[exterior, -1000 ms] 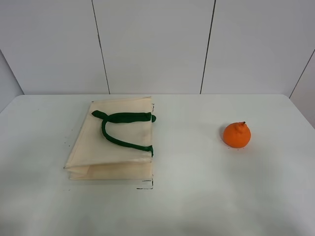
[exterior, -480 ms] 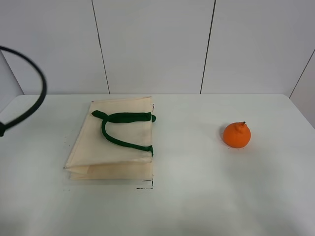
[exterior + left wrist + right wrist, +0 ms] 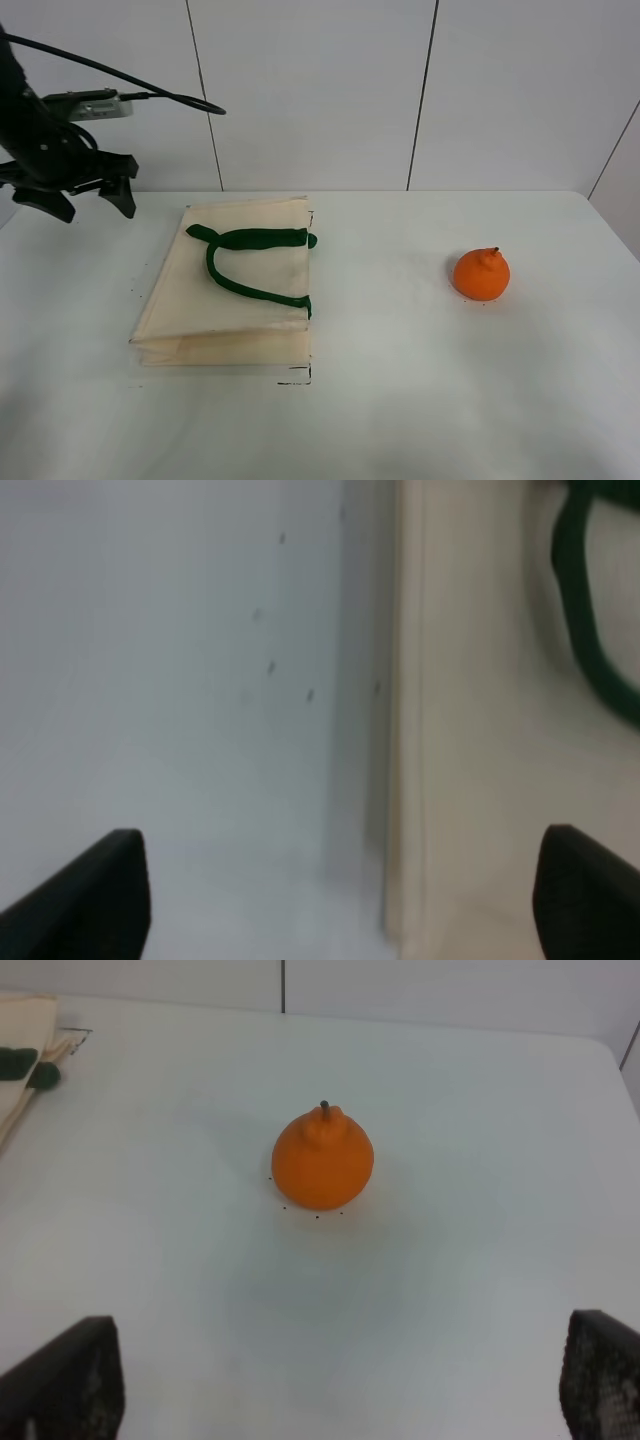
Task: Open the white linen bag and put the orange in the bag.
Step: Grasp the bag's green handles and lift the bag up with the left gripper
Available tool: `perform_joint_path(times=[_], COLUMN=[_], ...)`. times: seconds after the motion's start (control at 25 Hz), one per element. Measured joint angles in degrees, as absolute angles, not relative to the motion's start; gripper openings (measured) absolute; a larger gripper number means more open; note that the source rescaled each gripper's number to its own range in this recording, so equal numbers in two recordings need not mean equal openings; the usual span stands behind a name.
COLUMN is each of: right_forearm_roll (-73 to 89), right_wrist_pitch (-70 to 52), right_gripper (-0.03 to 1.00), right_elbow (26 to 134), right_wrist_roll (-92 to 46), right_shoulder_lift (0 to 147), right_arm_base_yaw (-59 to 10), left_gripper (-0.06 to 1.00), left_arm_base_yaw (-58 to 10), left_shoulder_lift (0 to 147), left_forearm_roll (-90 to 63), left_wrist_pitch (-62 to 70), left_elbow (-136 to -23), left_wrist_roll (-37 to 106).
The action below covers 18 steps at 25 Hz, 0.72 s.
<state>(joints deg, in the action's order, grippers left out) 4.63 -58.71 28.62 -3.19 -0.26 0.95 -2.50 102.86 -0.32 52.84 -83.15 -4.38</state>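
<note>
The white linen bag (image 3: pixel 235 290) lies flat and folded on the left half of the table, its dark green handles (image 3: pixel 250 262) resting on top. The orange (image 3: pixel 481 275) sits upright on the table at the right, well apart from the bag. My left gripper (image 3: pixel 92 208) is open and empty, hovering above the table just beyond the bag's far left corner. The left wrist view shows its open gripper (image 3: pixel 340 895) over the bag's edge (image 3: pixel 480 730). My right gripper (image 3: pixel 330 1385) is open and empty, short of the orange (image 3: pixel 322 1160); it does not show in the exterior high view.
The white table (image 3: pixel 400 400) meets a white panelled wall (image 3: pixel 320 90) at the back. A black cable (image 3: pixel 150 80) trails from the left arm. Small black marks (image 3: pixel 295 378) lie near the bag's front corner.
The left arm has come into view from the left and now hangs above the table by the bag's far left corner. The bag and the orange have not moved.
</note>
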Motion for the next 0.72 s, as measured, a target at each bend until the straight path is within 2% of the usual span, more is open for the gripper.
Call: perform_joint_path(times=[0.4,0.72], right_forearm_roll=[4.63,4.63], right_wrist_pitch=[-58.71,-58.71], right_gripper=[1.0,1.0], right_elbow=[28.62,28.62], right_wrist_roll=[-3.19,-3.19], right_shoulder_lift=[-0.26,-0.26], right_arm_base_yaw=[0.95,0.95], left_gripper=[1.0,1.0], left_arm_base_yaw=[-13.62,-16.78], left_shoulder_lift=[120.79,129.09], left_forearm_roll=[-0.31,2.07], left_wrist_pitch=[53.18,50.94], left_elbow=[-97.96,-99.74], left_wrist_roll=[-14.12,-19.2])
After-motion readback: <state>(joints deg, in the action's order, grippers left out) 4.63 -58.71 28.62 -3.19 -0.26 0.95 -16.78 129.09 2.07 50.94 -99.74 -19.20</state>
